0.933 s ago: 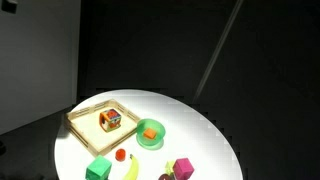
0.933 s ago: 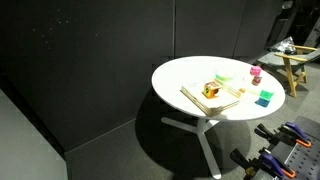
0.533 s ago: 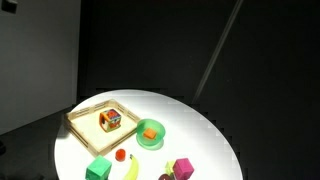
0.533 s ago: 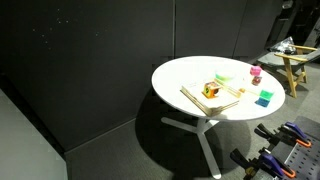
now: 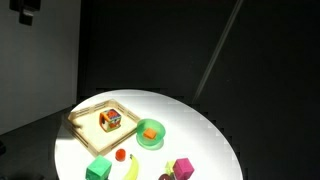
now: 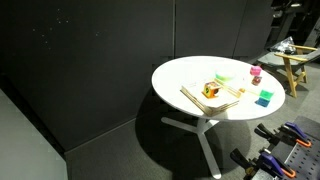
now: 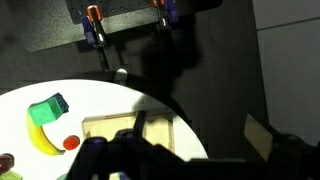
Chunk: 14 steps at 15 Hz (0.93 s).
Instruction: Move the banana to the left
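Observation:
The banana [image 5: 131, 170] is small, yellow and curved. It lies near the table's front edge, between a green cube [image 5: 97, 169] and a pink cube [image 5: 183, 168]. A small red ball [image 5: 120, 155] sits just behind it. In the wrist view the banana [image 7: 40, 135] lies below the green cube [image 7: 48, 108], next to the red ball [image 7: 70, 143]. My gripper [image 7: 200, 125] is a dark silhouette high above the table's edge, far from the banana. Its fingers look spread apart and empty. In an exterior view only a bit of the arm [image 5: 25, 10] shows at the top corner.
A white round table [image 5: 200, 130] holds a wooden tray [image 5: 88, 125] with a coloured cube [image 5: 110, 120] and a green bowl [image 5: 150, 133] with an orange piece. In an exterior view the table [image 6: 190, 75] stands on a dark floor, with a wooden chair [image 6: 295, 65] beyond it.
The arm has come a little further into the top corner of both exterior views. Nothing on the table has moved.

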### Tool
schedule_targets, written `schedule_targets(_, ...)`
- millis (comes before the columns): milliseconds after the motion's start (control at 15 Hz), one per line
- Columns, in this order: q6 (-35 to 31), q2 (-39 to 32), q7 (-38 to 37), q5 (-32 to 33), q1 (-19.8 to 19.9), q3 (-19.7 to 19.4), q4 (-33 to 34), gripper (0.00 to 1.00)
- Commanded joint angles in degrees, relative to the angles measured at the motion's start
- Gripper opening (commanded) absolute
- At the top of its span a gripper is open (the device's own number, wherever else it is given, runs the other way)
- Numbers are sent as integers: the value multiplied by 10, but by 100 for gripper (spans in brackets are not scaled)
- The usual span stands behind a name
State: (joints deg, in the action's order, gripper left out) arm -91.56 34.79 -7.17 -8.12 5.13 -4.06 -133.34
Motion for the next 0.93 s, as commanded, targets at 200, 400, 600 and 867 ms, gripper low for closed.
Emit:
schedule_targets(200,-88,-36,-23,49,32,7,-7,100)
schedule_targets(400,-143,-58,-63,72,44,14,-13,100)
schedule_targets(600,-185,-83,-111,99,54,22,-18,100)
schedule_targets(867,-215,-127,-156,127,59,25,-15,100)
